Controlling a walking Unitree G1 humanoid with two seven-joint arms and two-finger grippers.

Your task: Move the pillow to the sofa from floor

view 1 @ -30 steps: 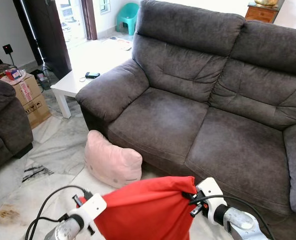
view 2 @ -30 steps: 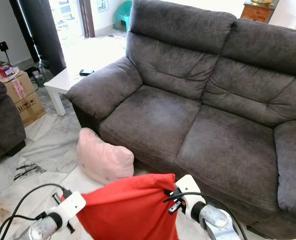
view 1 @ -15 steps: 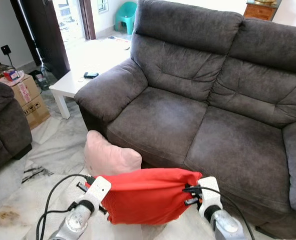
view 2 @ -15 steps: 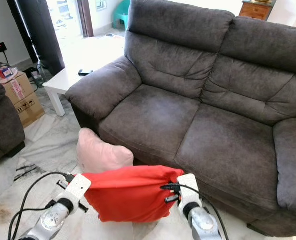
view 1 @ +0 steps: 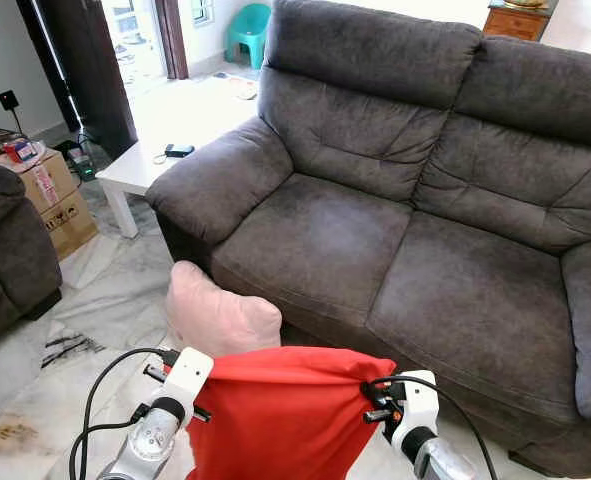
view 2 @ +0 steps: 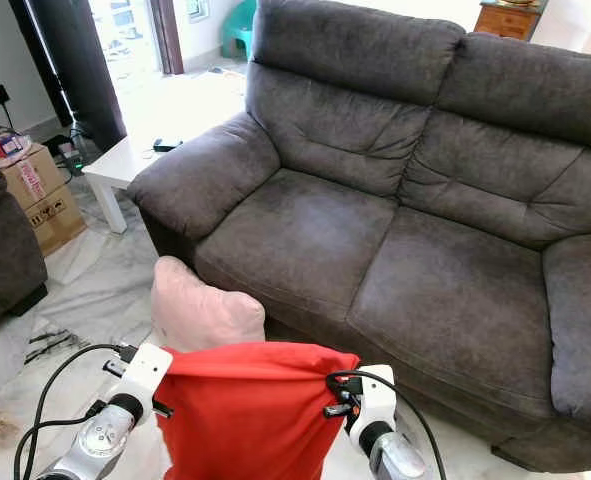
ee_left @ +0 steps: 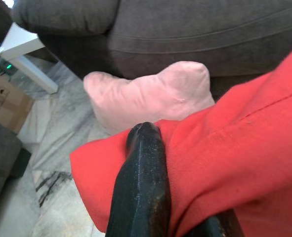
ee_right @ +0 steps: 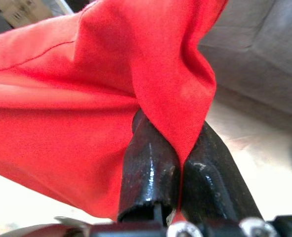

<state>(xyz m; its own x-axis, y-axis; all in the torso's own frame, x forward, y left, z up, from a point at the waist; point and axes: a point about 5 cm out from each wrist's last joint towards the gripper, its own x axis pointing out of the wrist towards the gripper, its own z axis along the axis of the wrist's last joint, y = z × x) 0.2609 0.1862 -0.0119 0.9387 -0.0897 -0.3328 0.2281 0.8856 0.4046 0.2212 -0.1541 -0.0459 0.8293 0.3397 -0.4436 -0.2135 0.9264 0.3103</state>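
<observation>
Dark grey fabric two-seat sofa (view 1: 415, 200) across the upper frame, seat cushions bare. Pale marble floor (view 1: 105, 300) in front. Low white counter (view 1: 150, 160) beyond the sofa's armrest, small dark device on it. Brown cardboard boxes (view 1: 55, 195) to the left, near a second dark armchair.

Red cloth — large, soft, held up off the floor between both arms, just in front of the sofa's seat edge. Sags in the middle, fabric bunching at both ends; looks light and floppy, not slippery, nothing fragile. Best gripped at opposite corners or edge seams, as now, so it hangs spread rather than folding.

Pale pink soft cushion (view 1: 220, 315) on the floor behind it, leaning against the sofa base.

Left pincer (ee_left: 158, 197) pressed together on a fold of the red cloth at one end. Right pincer (ee_right: 178, 177) clamped on a pinch of red fabric at the other end — cloth wedged between the black fingers (ee_right: 146, 168).
</observation>
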